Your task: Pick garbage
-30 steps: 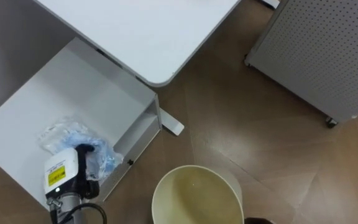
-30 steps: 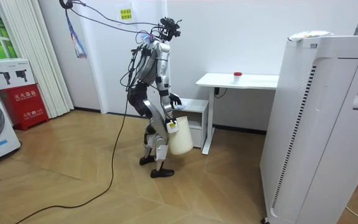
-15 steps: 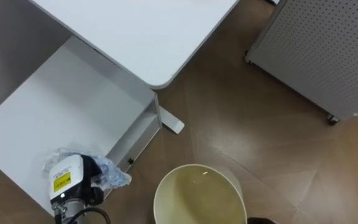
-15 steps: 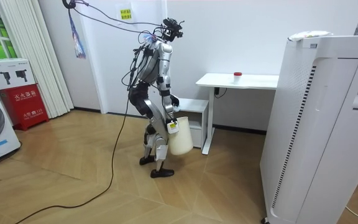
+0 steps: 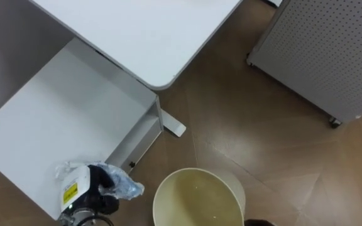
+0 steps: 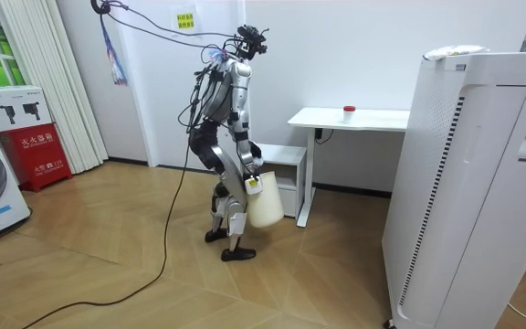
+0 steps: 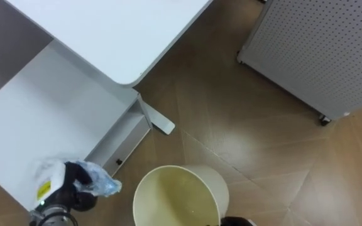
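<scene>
Left robot hand is down in the lower left corner of the eye views, closed tight around a crumpled clear plastic bag with a bluish tint. That's the garbage. It's held up over the front corner of the low white shelf that sits under the white table. The tip of the bag pokes out toward the cream waste bin and is just beside its rim, not over it. As far as I can see the bin is empty inside.

In the room view the robot stands a bit bent at the shelf end of the table, and the bin hangs at its side, off the wood floor. The right robot hand is up at the bin's rim, but I can't tell what kind of grip it has there. There's a grey perforated panel on casters off to the upper right, well apart from the bin.
</scene>
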